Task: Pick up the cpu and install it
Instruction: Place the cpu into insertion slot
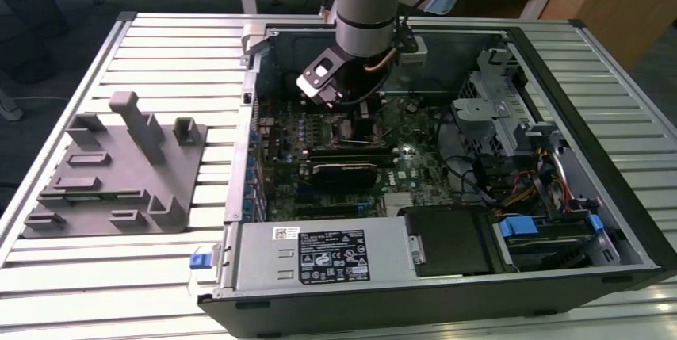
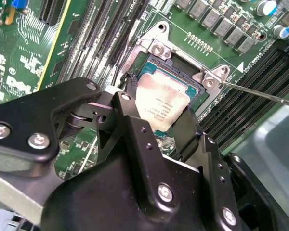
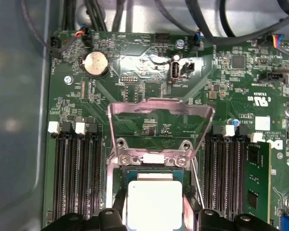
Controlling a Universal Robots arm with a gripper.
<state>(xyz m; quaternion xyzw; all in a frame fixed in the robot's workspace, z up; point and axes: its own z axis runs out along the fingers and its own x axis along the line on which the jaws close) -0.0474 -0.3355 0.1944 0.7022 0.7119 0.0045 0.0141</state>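
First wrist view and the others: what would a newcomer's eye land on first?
The pale silver cpu, gripped at two edges by the black hand, sits over the open socket, whose metal load plate stands flipped up beside it. In the exterior view, the arm reaches down into the open computer case, with a grey plastic block on the slatted table at the exterior view's left.
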